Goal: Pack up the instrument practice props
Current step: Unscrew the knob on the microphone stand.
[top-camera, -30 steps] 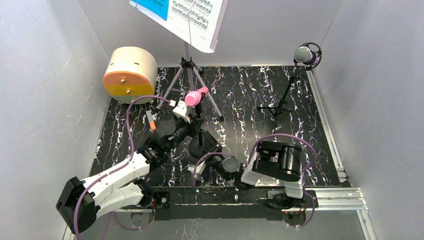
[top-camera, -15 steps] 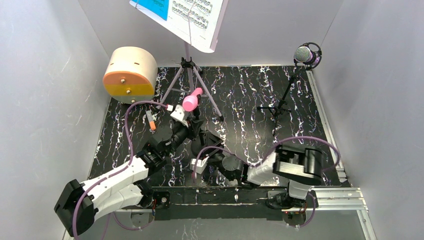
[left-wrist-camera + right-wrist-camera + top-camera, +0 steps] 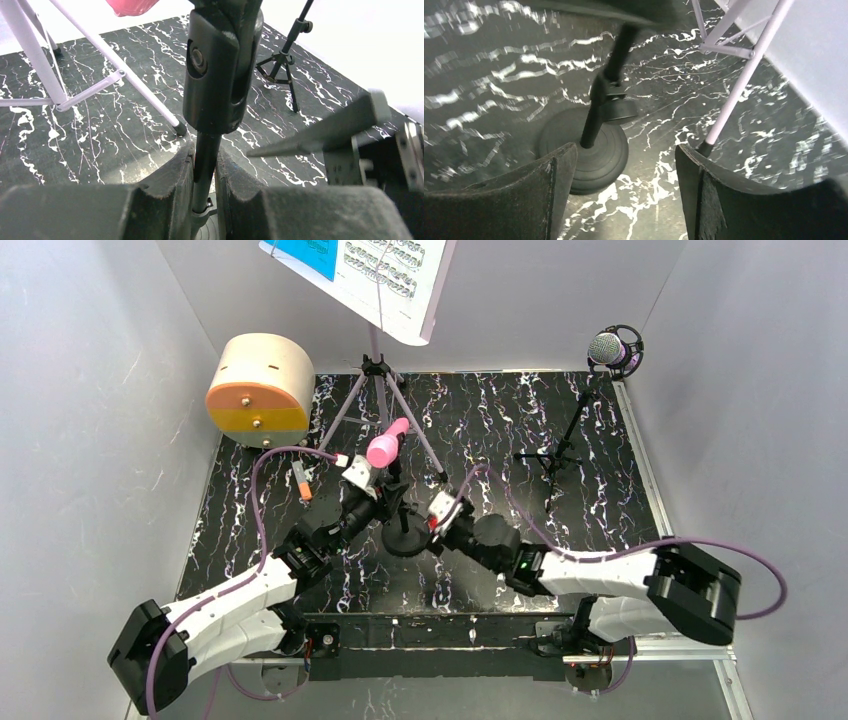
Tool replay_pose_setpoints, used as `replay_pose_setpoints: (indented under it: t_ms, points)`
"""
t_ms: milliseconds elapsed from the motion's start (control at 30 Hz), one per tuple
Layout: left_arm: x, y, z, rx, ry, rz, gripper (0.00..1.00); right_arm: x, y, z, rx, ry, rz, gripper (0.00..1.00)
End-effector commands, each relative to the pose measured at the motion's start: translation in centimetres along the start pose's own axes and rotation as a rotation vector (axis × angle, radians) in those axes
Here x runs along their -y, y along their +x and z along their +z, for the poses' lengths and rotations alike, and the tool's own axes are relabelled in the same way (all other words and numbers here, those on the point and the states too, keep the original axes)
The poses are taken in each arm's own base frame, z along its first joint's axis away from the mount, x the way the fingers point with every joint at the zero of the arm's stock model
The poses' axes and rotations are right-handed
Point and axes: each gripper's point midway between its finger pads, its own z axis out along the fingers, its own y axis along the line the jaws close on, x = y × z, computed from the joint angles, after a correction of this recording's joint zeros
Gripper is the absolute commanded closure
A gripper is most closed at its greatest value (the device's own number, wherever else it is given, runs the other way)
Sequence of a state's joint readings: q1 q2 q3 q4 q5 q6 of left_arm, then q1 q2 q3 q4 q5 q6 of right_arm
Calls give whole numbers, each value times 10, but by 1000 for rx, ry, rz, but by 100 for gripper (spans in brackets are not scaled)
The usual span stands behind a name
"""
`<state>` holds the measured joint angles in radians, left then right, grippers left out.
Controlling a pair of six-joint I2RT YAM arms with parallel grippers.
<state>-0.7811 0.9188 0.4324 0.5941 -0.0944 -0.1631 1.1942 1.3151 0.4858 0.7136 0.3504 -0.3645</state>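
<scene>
Pink handheld microphone (image 3: 385, 446) tops a black pole (image 3: 206, 150) at the lilac music stand's (image 3: 376, 345) six o'clock; left gripper (image 3: 204, 175) clenched on that pole; right gripper (image 3: 624, 160) released, at the round base's (image 3: 606, 162) three o'clock.

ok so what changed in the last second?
The right arm turned its gripper beside the round black base of the pink microphone stand. The right gripper opened and now faces that base, holding nothing. The microphone shifted slightly. The left gripper stayed shut on the stand pole. The music stand and tripod mic did not move.
</scene>
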Motion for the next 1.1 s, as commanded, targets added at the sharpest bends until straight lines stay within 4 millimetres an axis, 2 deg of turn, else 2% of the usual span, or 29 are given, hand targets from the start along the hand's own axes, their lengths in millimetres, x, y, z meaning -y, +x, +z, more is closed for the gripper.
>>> replay_pose_setpoints:
  t_ms: [0,100,233,367,633,1067]
  points:
    - [4,32,-5,-107,37,8,100,-8,-19,-13,69,-123,476,20]
    - [7,31,-7,-99,57,16,100,-1,-26,-16,83,-151,691,20]
    - [12,29,-6,-96,83,29,100,12,-21,-17,47,-182,990,23]
    - [18,28,-6,-101,121,29,100,13,-23,-18,50,-289,1187,26]
    - [24,30,-4,-111,148,25,100,7,-31,-8,52,-416,1258,31]
    - [32,29,-1,-113,190,19,100,13,-39,5,82,-461,1288,41]
